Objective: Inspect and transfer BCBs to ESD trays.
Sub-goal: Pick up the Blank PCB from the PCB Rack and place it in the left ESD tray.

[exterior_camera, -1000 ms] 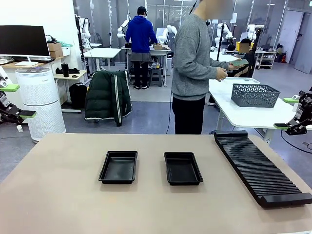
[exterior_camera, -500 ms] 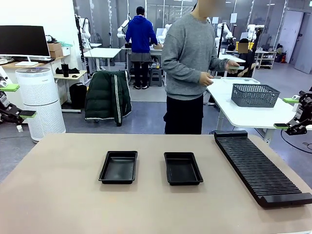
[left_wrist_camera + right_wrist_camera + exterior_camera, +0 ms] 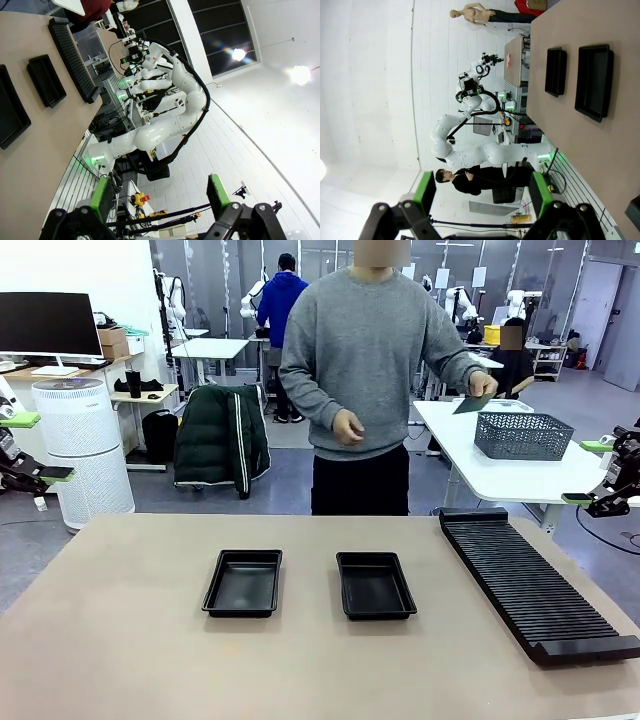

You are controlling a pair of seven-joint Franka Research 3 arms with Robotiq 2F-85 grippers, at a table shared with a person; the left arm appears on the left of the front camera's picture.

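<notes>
Two ESD trays, the left tray (image 3: 243, 583) and the right tray (image 3: 376, 585), lie mid-frame on the counter (image 3: 120, 640). A BCB (image 3: 470, 404) hangs from the person's hand (image 3: 485, 386), upper right. The left fingers (image 3: 57, 474) and right fingers (image 3: 577, 498) are released, grasping nothing, at the frame's edges.

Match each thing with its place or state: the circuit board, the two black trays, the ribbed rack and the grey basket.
1 BCB
2 ESD trays
3 ribbed rack
4 grey basket

a on the white side table
b empty, mid-table
c in the person's hand
d along the main table's right side

Pairs: 1-c, 2-b, 3-d, 4-a
</notes>
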